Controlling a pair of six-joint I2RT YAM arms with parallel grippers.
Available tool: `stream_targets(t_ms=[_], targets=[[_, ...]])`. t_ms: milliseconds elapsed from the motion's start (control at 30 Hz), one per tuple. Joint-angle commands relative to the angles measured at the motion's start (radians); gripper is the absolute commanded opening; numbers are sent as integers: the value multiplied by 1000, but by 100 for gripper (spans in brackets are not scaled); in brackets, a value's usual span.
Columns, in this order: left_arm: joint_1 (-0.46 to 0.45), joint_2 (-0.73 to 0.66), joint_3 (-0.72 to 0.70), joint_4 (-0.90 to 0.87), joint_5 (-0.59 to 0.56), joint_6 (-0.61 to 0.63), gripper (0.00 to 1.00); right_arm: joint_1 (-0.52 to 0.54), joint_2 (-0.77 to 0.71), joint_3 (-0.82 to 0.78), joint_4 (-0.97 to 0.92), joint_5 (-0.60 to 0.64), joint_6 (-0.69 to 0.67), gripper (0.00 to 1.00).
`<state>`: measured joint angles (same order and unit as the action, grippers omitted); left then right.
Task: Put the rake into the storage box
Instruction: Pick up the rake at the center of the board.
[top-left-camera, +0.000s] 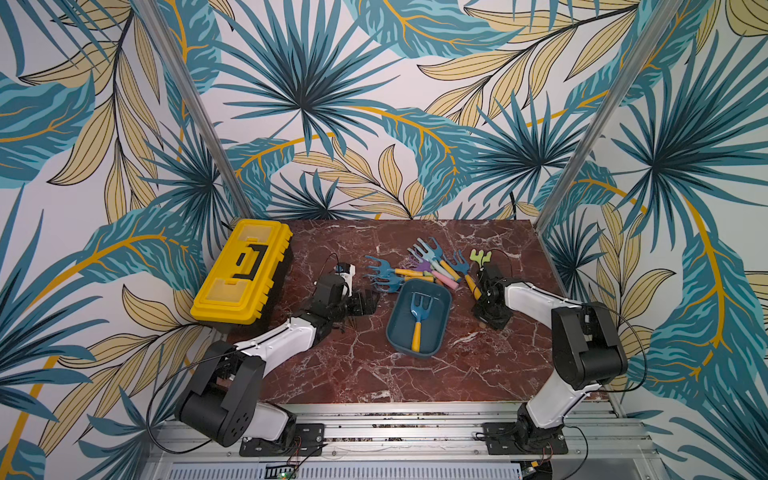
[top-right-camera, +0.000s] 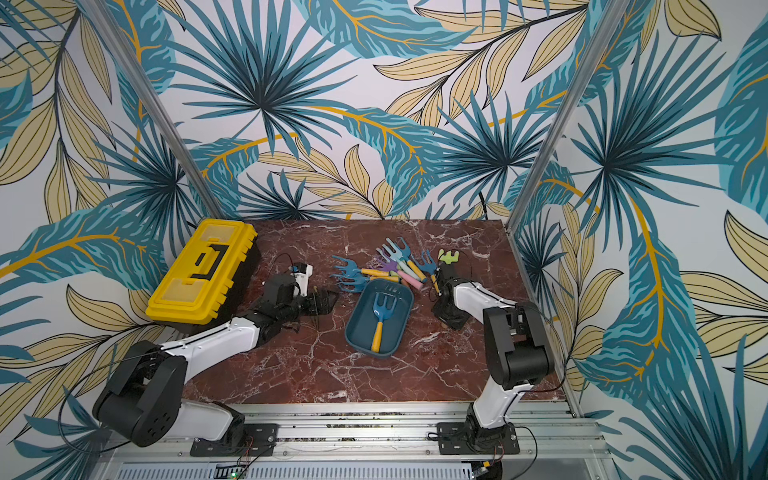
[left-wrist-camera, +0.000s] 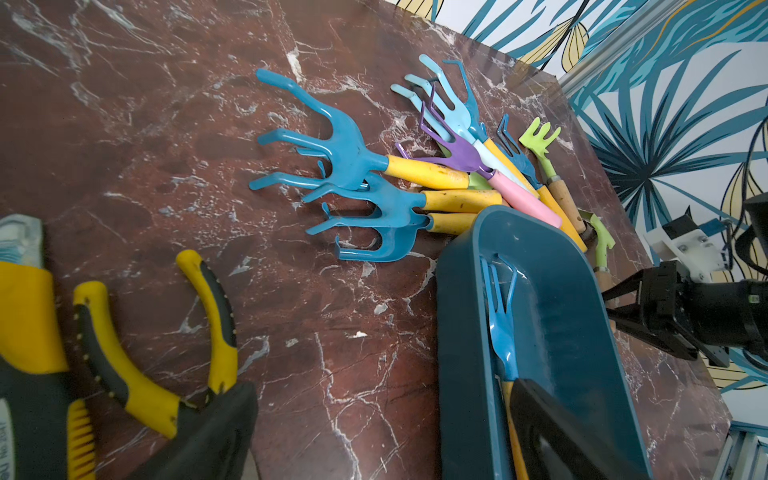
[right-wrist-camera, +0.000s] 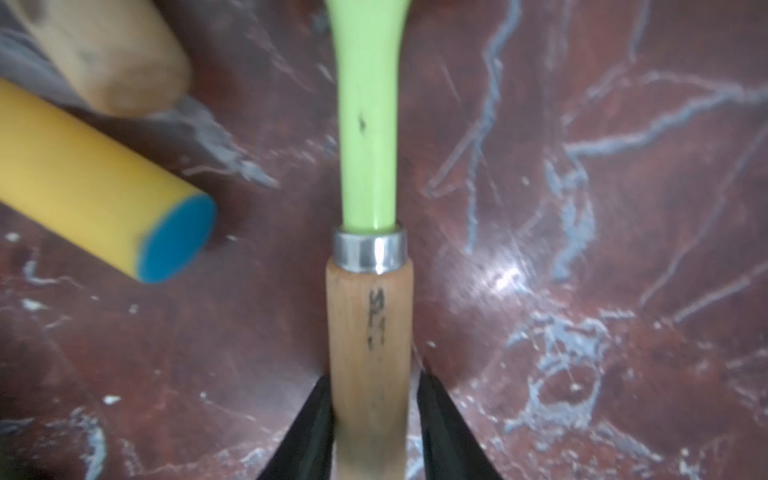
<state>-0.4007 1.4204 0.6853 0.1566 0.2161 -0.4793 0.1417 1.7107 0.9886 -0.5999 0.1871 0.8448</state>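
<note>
The storage box (top-left-camera: 436, 324) is teal, the rake (right-wrist-camera: 368, 166) seemingly lime-green.

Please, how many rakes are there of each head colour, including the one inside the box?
Blue rakes: 6, one in the box
Light blue rake: 1
Purple rake: 1
Green rakes: 2
Total: 10; more may lie hidden.

green rake (right-wrist-camera: 368, 124) head cropped, yellow handle (right-wrist-camera: 83, 178) blurred
</note>
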Motion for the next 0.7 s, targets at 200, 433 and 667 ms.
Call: stream_targets(t_ms=[200,433,667], targets=[[-4,-57,10,8,-22,4,100,-5,-80,-92,-34,5,19,20],[-4,-64,-4,26,-37,-1,100,-5,-246,-106,-100,2,-34,18],[-4,-91,-24,35,-74,6,100,18,-496,-183,-106,-113,-55,18]])
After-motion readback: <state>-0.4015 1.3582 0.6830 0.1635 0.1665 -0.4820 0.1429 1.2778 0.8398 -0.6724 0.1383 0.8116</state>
